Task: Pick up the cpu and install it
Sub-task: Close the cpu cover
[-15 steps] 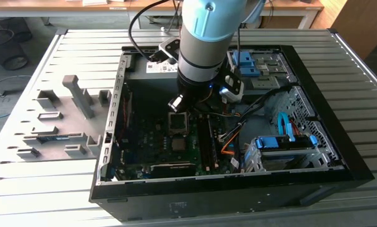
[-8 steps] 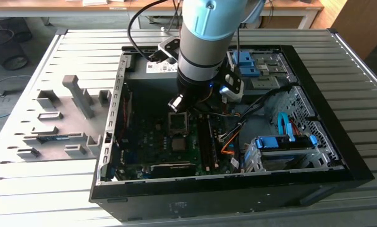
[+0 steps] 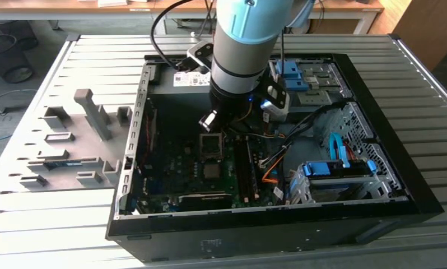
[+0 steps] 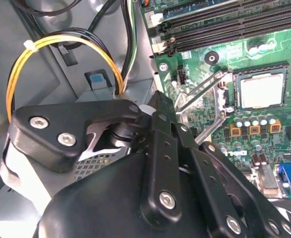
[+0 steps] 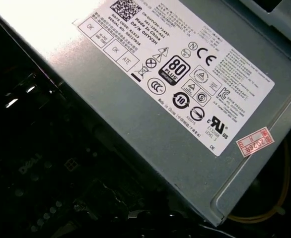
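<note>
Inside the open computer case (image 3: 373, 140), the hand (image 4: 158, 111) hangs over the motherboard's (image 4: 264, 59) edge, apparently beside the seated cpu (image 4: 261, 90); gripper shut and empty.

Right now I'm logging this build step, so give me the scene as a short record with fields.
setting: open computer case lying on a slatted table
arm: reaching down into the case, pincer above the motherboard
cpu: sitting in its socket, retention frame swung open
power supply: grey labelled box beside the board
cables: yellow bundle near the pincer
</note>
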You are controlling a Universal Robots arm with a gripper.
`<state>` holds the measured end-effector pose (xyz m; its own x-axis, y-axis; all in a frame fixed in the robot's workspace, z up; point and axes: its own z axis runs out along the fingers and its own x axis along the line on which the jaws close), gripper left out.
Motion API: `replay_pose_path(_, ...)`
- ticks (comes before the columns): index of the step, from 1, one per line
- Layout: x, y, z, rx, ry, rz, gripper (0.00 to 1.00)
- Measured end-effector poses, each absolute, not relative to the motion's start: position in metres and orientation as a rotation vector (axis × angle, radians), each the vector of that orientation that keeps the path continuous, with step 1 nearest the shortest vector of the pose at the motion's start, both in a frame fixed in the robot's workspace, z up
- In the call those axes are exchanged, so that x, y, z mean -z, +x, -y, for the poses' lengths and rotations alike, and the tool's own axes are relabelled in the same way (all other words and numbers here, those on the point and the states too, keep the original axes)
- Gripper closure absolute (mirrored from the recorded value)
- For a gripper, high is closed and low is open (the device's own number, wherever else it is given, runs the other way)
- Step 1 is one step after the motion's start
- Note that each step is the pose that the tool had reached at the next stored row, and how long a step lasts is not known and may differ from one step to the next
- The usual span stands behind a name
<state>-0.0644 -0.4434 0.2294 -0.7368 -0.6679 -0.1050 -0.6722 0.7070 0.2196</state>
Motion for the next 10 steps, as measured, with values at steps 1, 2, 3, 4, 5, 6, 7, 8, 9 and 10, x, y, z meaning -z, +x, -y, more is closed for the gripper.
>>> replay_pose_path(1, -0.2302, -0.0644, 0.4433, -0.382, -1.134, -2.886, 0.9)
replay_pose_path(2, -0.2312, -0.0644, 0.4434, -0.382, -1.135, -2.885, 0.9)
replay_pose_path(3, -0.232, -0.0644, 0.4433, -0.382, -1.136, -2.885, 0.9)
replay_pose_path(4, -0.2327, -0.0644, 0.4434, -0.382, -1.137, -2.885, 0.9)
replay_pose_path(5, -0.2333, -0.0644, 0.4433, -0.382, -1.137, -2.885, 0.9)
replay_pose_path(6, -0.2336, -0.0644, 0.4433, -0.382, -1.138, -2.884, 0.9)
replay_pose_path(7, -0.2338, -0.0644, 0.4433, -0.383, -1.138, -2.884, 0.9)
replay_pose_path(8, -0.2339, -0.0644, 0.4435, -0.383, -1.138, -2.884, 0.9)
replay_pose_path(9, -0.234, -0.0644, 0.4438, -0.382, -1.139, -2.884, 0.9)
replay_pose_path(10, -0.2341, -0.0644, 0.4442, -0.382, -1.139, -2.884, 0.9)
